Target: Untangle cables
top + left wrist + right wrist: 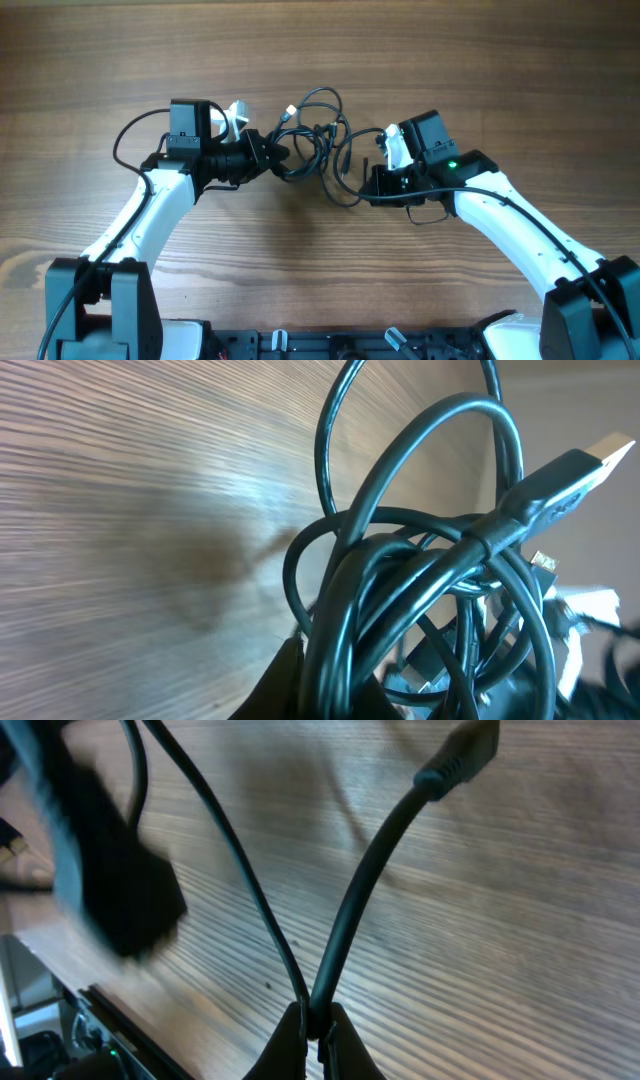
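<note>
Right fingers (288, 1046) and left fingers (272, 696) each pinch the cables (370, 600).

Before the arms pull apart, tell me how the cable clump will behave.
Probably floppy: the cables lie in loose curved loops. Likely drags as one clump, since strands wrap tightly over each other. The strand pinched in the right gripper looks smooth, so it may slip.

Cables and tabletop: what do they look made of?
The cables: black, smooth, slightly glossy jacket, likely rubber or PVC, judging by highlights along the bends. One plug tip looks like pale bare metal on a moulded black body. The tabletop: wood or wood-look laminate, fine grain lines, soft sheen.
</note>
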